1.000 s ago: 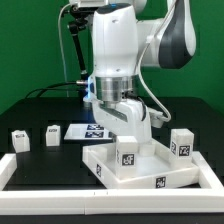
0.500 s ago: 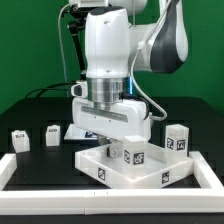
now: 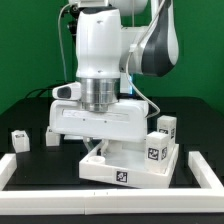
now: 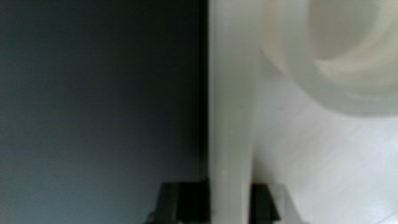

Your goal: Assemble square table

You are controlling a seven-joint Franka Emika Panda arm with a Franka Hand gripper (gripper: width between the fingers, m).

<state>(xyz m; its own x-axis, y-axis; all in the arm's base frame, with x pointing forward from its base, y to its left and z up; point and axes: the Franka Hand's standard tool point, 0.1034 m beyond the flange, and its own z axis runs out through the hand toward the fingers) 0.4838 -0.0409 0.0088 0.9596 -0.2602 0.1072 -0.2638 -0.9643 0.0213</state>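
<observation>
Claw (image 4: pixel 217 203) clamps a raised wall of the tabletop (image 3: pixel 130 168); you seemingly have two legs (image 3: pixel 19 139) left to fit.

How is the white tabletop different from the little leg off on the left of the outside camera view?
The tabletop is wide, flat and rimmed, while the leg is a small block. The tabletop's raised edge is pinched in the gripper, while the leg lies off to the side, untouched. Both are white and carry black-and-white tags.
</observation>
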